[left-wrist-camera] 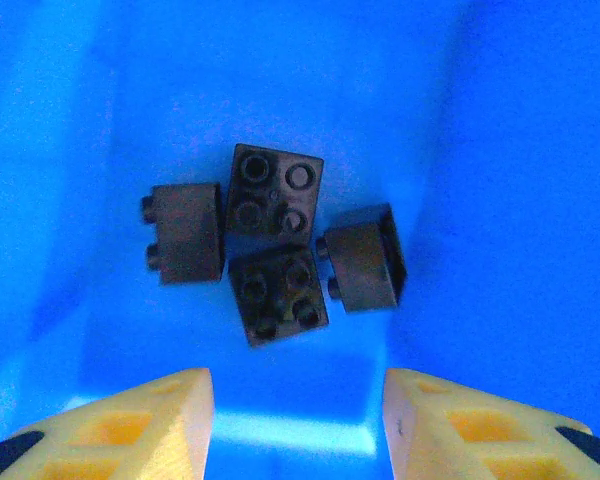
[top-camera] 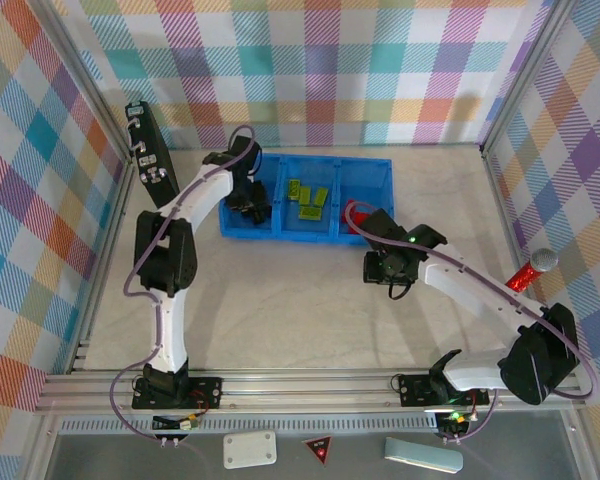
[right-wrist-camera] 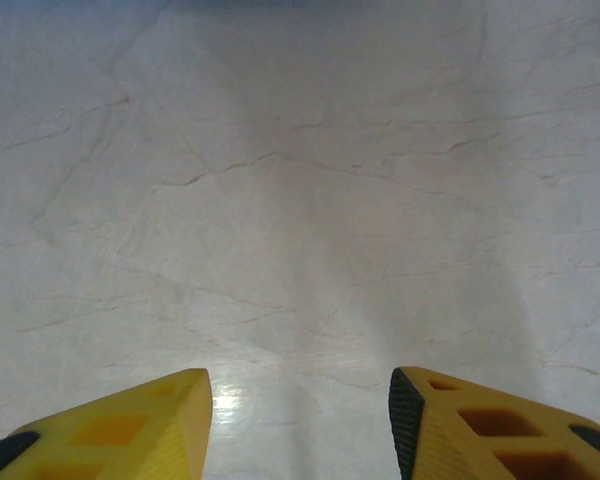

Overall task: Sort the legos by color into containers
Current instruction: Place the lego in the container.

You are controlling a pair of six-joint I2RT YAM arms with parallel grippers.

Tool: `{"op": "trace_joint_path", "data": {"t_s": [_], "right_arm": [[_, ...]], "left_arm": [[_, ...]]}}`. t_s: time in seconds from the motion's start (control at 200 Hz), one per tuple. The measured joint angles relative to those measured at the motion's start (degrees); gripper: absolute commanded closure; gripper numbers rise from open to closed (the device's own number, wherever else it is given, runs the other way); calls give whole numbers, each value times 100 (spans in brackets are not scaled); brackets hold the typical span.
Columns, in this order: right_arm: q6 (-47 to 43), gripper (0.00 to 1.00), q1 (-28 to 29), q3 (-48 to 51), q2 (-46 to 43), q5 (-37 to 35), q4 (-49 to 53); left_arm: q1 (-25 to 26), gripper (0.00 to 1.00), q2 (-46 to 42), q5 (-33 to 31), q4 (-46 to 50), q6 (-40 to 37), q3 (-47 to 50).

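The long blue tray lies at the back of the table with three containers side by side. My left gripper hangs over the left container. In the left wrist view several black legos lie bunched on that container's blue floor, and the left gripper stands open just short of them, holding nothing. Lime-green legos lie in the middle container. A red lego shows in the right container, partly hidden by my right arm. My right gripper is open above bare table.
A black rectangular case leans at the far left by the wall. A red cylinder with a silver top stands near the right wall. Plaid walls and an aluminium frame bound the pale marble table.
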State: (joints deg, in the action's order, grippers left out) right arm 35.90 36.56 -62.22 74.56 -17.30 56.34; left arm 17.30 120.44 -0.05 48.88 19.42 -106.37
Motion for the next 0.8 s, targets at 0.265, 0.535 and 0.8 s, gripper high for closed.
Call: {"op": "trace_joint_path", "data": {"t_s": [0.265,0.535,0.8], "right_arm": [[-345,30,-824,92,-293,-188,-160],[-789,4,-1596,634,-599,-315,-758],[-1425,1,-2103,1241,-767,-612,-1790]], "left_arm": [[-15,42,-1836,-260,-566,-203,1432],[-363,19,-3091,-586,-1292,-380,3206],[-678,0,-3908,-1158,-2031,-382,4503]]}}
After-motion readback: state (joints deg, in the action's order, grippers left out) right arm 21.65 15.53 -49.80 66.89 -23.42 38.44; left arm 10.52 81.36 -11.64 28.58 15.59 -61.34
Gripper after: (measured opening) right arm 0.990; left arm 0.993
